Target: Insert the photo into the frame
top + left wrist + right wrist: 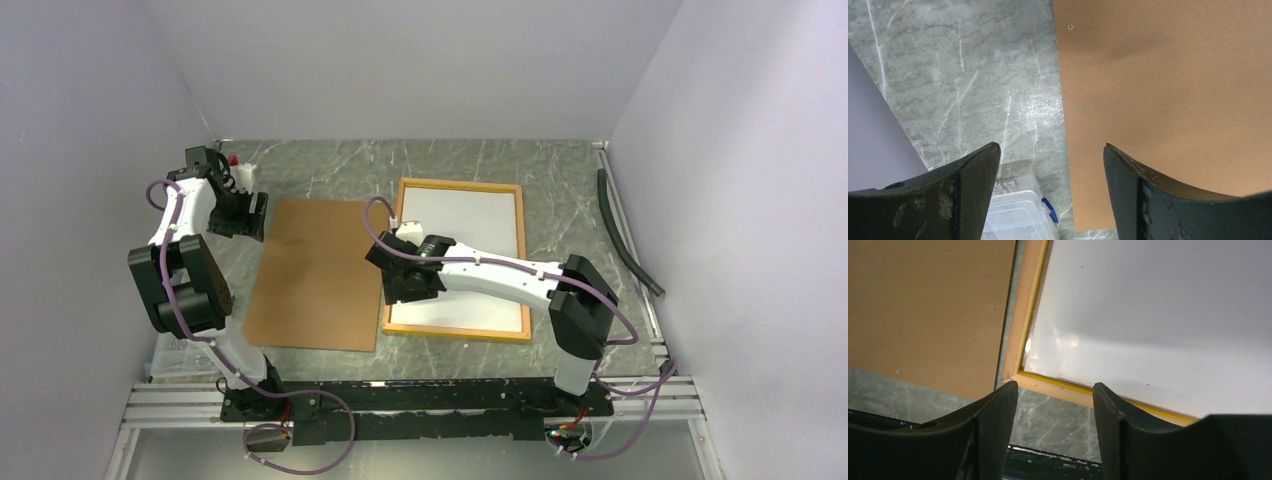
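The frame (460,184) lies flat right of centre, paler wood side up, with yellow showing on its inner edge in the right wrist view (1020,325). A plain white sheet (470,235) fills it, also seen in the right wrist view (1158,315). No printed building picture shows, so I cannot tell if this is the photo face down. My right gripper (408,292) hangs open and empty over the frame's near-left corner (1054,385). My left gripper (248,222) is open and empty above the far-left edge of the brown backing board (315,270), as its wrist view shows (1050,146).
The backing board (1168,90) lies left of the frame with a thin gap between them (928,305). A clear plastic box (1018,215) sits at the near left. A black hose (625,235) lies along the right wall.
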Controlling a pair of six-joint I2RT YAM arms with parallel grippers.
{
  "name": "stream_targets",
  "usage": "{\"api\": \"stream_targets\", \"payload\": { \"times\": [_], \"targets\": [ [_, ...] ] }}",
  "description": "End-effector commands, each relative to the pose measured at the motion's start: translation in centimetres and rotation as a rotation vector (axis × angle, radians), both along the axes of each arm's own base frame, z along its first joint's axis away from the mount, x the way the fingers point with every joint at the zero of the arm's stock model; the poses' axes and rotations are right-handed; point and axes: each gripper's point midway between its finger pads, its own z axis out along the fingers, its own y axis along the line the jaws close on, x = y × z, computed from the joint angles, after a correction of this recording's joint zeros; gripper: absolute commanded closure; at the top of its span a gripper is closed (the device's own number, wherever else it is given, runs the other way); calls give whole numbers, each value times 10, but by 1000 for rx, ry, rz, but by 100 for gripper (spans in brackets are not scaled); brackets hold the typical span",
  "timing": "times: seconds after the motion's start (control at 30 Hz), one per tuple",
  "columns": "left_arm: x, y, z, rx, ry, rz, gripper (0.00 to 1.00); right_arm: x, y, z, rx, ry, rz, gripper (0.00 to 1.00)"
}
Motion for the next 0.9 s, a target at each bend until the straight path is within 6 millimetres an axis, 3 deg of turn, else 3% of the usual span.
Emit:
{"api": "stream_targets", "payload": {
  "times": [0.0, 0.13, 0.33, 0.43, 0.63, 0.87],
  "targets": [
    [3, -4, 12, -8, -44, -16, 19, 4, 6, 15, 59, -41, 1, 38],
    [3, -6, 14, -16, -41, -18, 19, 8, 22, 27, 130, -63, 30, 36],
    [-1, 6, 12, 24, -29, -19, 20, 22, 83, 57, 324, -117, 156, 29],
    [-3, 21, 8, 47, -18, -6, 20, 38, 108, 56, 331, -121, 163, 28],
    [-9, 45, -15, 116, 21, -2, 22, 62, 128, 19, 355, -49, 101, 24],
    [-18, 44, -52, 104, 83, -2, 24, 84, 116, -20, 295, -6, 28, 23]
  ]
}}
